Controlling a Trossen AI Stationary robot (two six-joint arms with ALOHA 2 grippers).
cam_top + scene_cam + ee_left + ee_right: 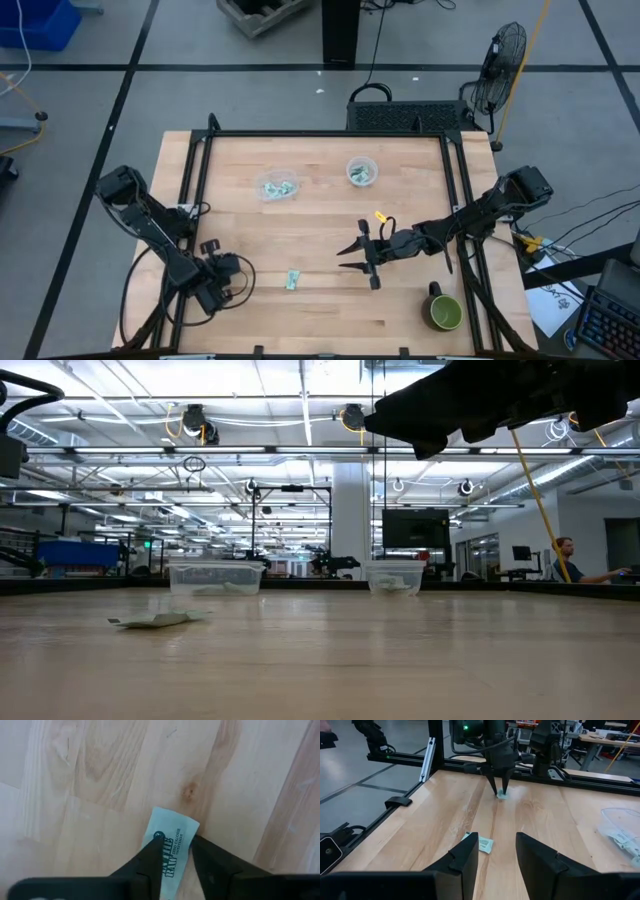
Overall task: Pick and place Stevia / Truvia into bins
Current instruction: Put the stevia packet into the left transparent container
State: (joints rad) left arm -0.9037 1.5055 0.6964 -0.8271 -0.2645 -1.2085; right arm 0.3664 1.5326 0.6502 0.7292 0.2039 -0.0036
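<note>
A pale green sachet (172, 837) lies on the wood under my left gripper (176, 841), which stands near the table's near left edge (238, 272) and points down at it (500, 791). A second sachet (292, 280) (482, 843) (155, 620) lies flat and free between the two grippers. My right gripper (345, 258) (496, 840) hovers open above mid-table, to that sachet's right. The clear oval tub (276, 186) (215, 577) and round cup (362, 172) (394, 577) stand toward the far edge, each holding sachets. My left gripper comes from above, pointing down, with its fingers (155, 847) closing in on the sachet's two long sides (186, 832). The sachet runs lengthwise between them. Its far end (172, 817) lies flat on the table.
A dark green mug (445, 312) stands at the near right corner. A black frame rail (330, 133) borders the table's far side, with uprights left and right (430, 750). Bare wood lies between the containers and the grippers. A person sits far off in the room (570, 560).
</note>
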